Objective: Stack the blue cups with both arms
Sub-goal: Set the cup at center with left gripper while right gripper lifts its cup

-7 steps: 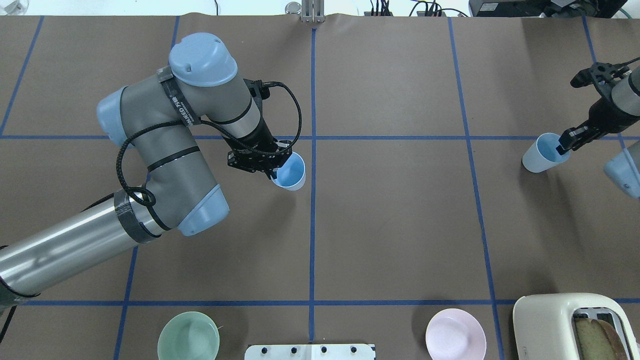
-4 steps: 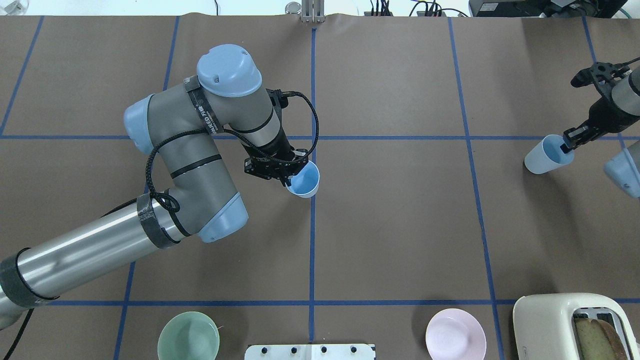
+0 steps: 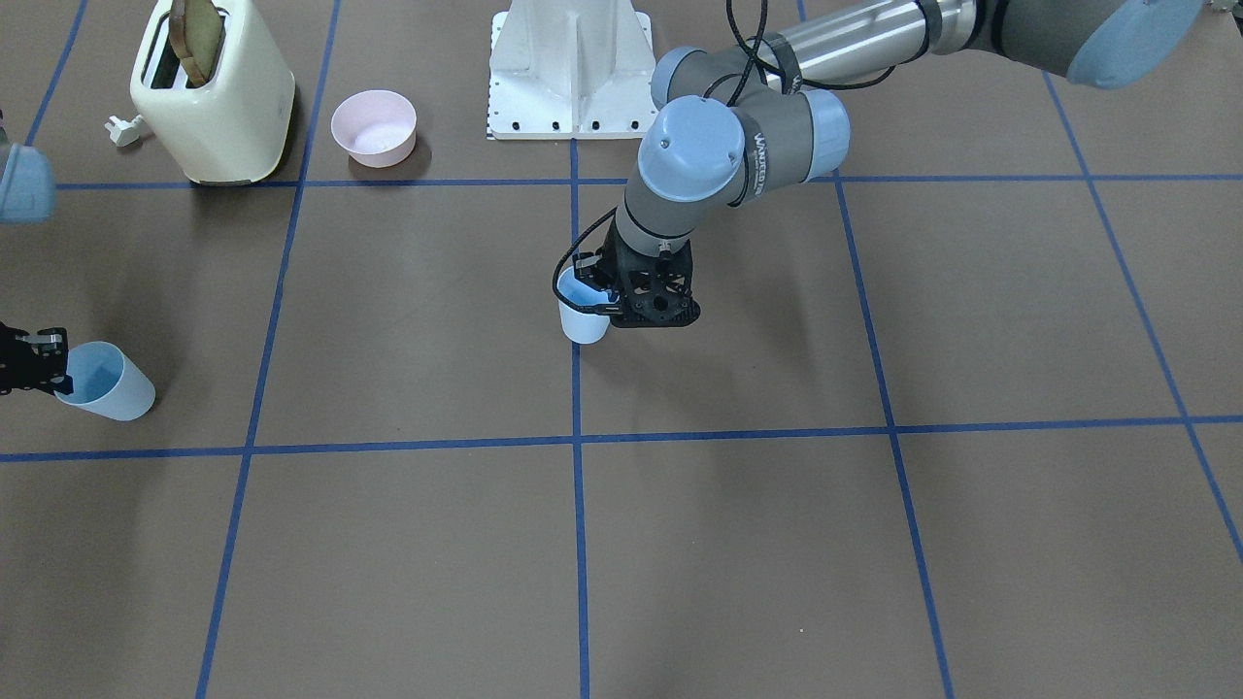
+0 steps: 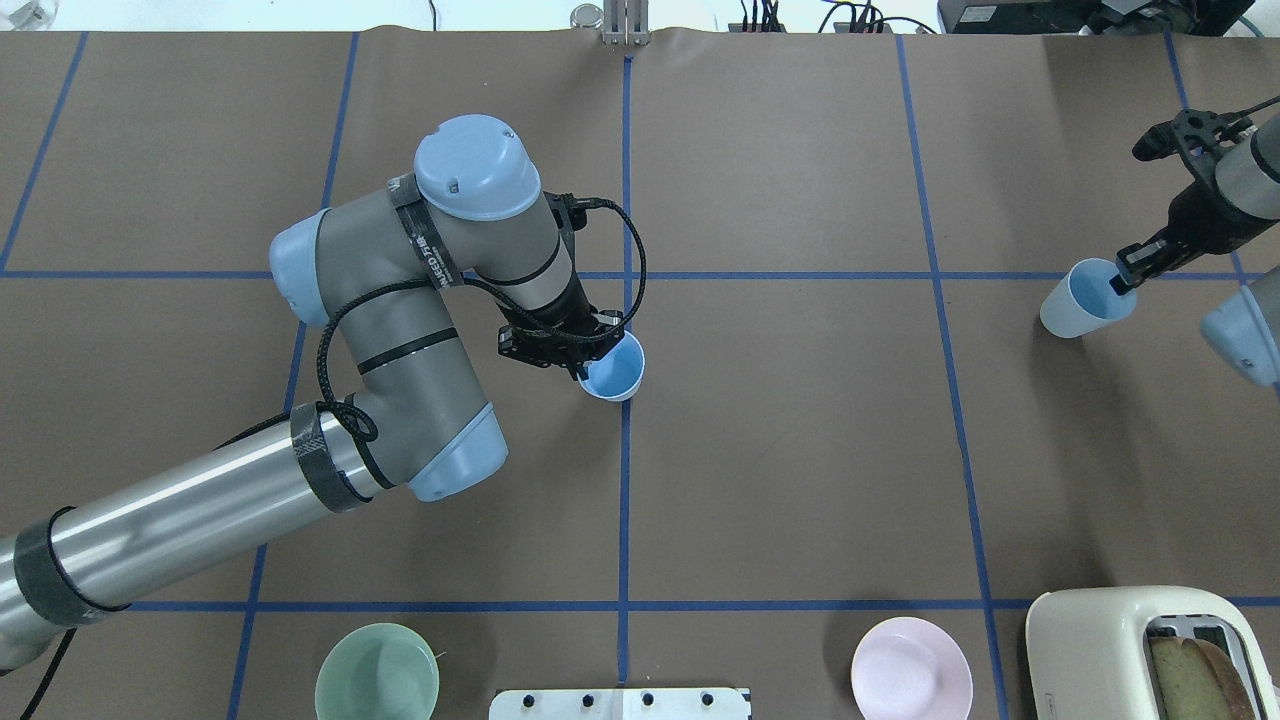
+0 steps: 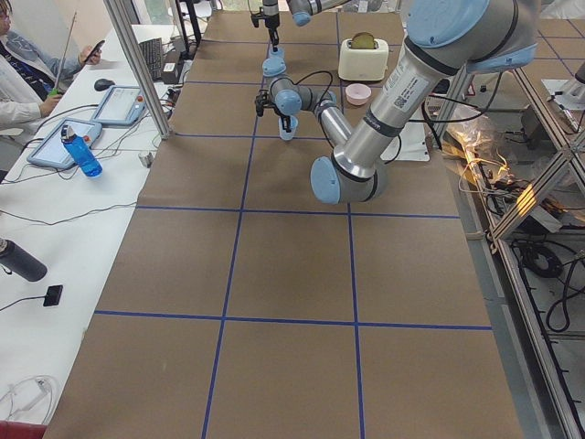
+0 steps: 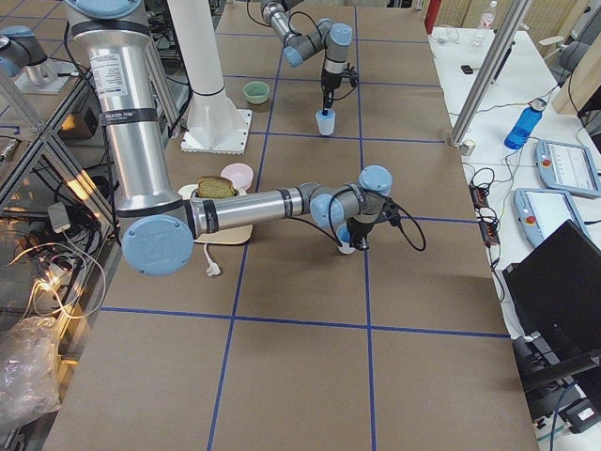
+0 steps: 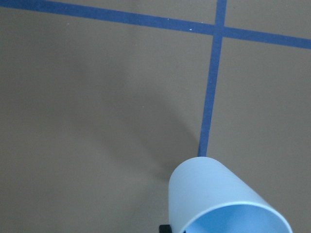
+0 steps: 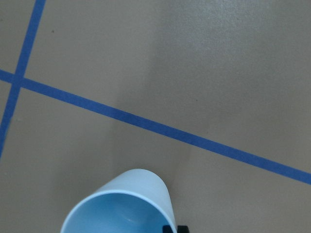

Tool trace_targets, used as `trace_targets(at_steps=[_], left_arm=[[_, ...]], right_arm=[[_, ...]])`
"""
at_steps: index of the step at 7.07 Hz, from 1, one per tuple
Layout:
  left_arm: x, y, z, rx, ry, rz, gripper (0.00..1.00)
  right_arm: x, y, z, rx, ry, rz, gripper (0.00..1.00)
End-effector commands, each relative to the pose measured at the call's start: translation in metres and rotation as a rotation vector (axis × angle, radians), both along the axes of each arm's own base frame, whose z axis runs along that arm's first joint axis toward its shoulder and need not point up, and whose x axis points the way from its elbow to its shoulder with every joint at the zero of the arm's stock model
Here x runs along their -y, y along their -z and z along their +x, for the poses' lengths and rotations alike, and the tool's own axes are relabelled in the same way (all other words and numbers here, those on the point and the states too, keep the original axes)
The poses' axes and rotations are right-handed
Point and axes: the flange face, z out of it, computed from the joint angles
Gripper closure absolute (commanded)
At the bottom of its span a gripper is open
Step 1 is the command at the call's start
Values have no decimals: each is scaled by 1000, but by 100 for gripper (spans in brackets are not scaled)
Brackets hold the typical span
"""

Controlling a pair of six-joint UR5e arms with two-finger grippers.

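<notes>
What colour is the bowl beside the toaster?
The bowl is pale pink, clearest in the exterior front-facing view.

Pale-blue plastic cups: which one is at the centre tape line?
The pale-blue plastic cup in the left gripper: it overlaps the central blue tape line. The other cup, tilted in the right gripper, is far out on the robot's right.

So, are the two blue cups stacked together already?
No, the left gripper holds one blue cup mid-table and the right gripper holds the other blue cup far away.

Blue cups [image 4: 612, 372] smooth matt plastic; table cover [image 4: 800, 450] matt paper
</notes>
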Motion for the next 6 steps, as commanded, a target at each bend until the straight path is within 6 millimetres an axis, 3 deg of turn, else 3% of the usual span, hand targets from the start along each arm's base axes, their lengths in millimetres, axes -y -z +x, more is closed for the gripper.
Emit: trace_targets(at_steps=[1, 2, 3, 4, 6], left_arm=[[-1, -1, 4, -3, 1, 8, 56], [-2, 3, 2, -10, 1, 13, 32], [-2, 5, 1, -25, 1, 24, 15], [1, 10, -7, -41, 6, 31, 13], [34, 12, -59, -77, 23, -3, 9]], right_arm=[[6, 24, 5, 30, -6, 13, 100], [8, 50, 7, 29, -11, 9, 100], [14, 86, 6, 22, -14, -10, 100], [19, 122, 4, 16, -14, -19, 100], [21, 183, -9, 31, -59, -57, 100]])
